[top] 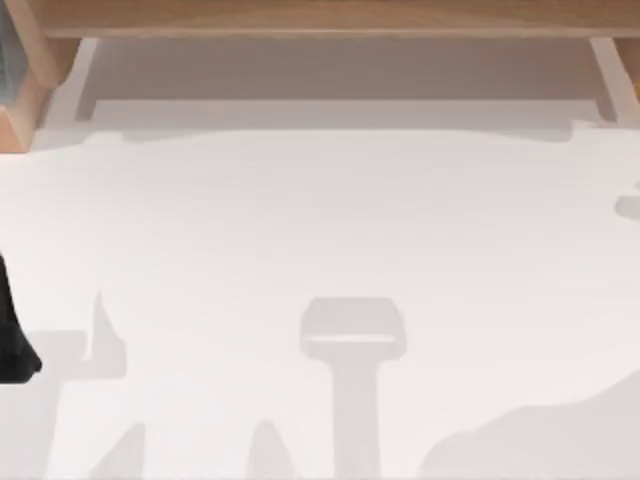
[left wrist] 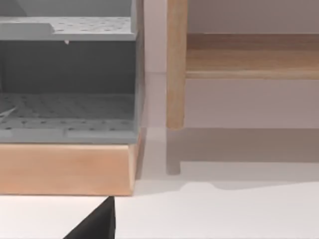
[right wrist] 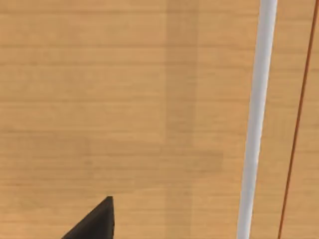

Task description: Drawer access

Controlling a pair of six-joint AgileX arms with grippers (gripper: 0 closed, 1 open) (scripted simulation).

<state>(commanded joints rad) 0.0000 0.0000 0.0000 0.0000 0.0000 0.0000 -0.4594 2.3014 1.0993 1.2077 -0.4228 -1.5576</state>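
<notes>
A wooden drawer front [right wrist: 124, 99] lies very close in the right wrist view. A slim white bar handle [right wrist: 255, 119] runs across it, with a thin dark seam [right wrist: 298, 119] just beyond. A dark tip of my right gripper [right wrist: 94, 225] sits close to the wood, off to one side of the handle. In the top view a wooden unit [top: 320, 18] spans the far edge of the white table [top: 320, 230]. My left arm [top: 12, 340] is a dark shape at the table's left edge. My left gripper [left wrist: 94, 226] shows as a dark tip over the table.
A grey perforated rack [left wrist: 70, 74] on a wooden base [left wrist: 65, 169] stands at the far left corner. Beside it are a wooden post [left wrist: 175, 64] and a low wooden shelf board [left wrist: 251, 57]. Arm shadows fall across the table's near half.
</notes>
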